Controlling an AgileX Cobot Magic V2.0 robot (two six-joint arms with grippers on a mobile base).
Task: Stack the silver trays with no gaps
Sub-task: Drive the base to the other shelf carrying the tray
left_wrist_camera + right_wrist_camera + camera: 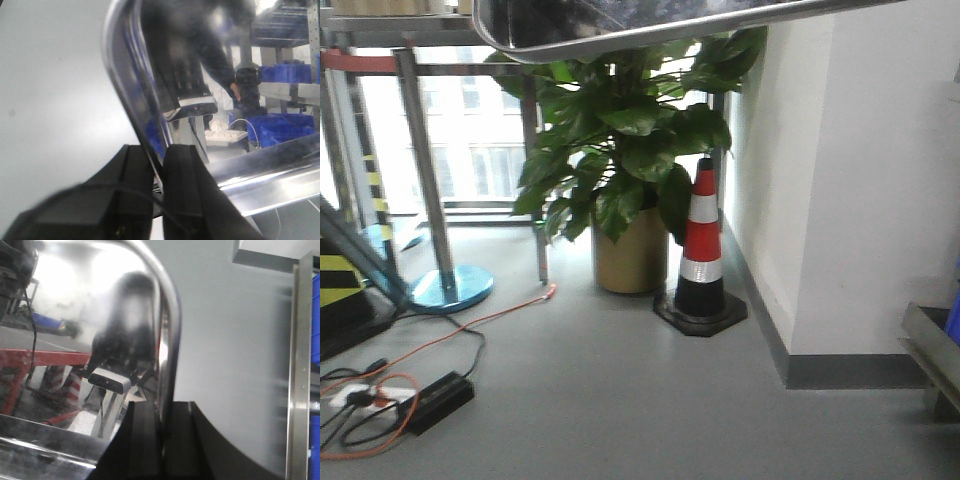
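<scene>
Silver tray [100, 305] tight in both grippers [159, 152] [162, 410]

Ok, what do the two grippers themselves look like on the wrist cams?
Both are matte black, no readable markings. The left gripper has two broad, blocky fingers with rounded tips, and a thin black cable loops across their lower part. The right gripper has two flat-faced fingers whose outer edges flare toward the base. Arms aren't in view.
</scene>
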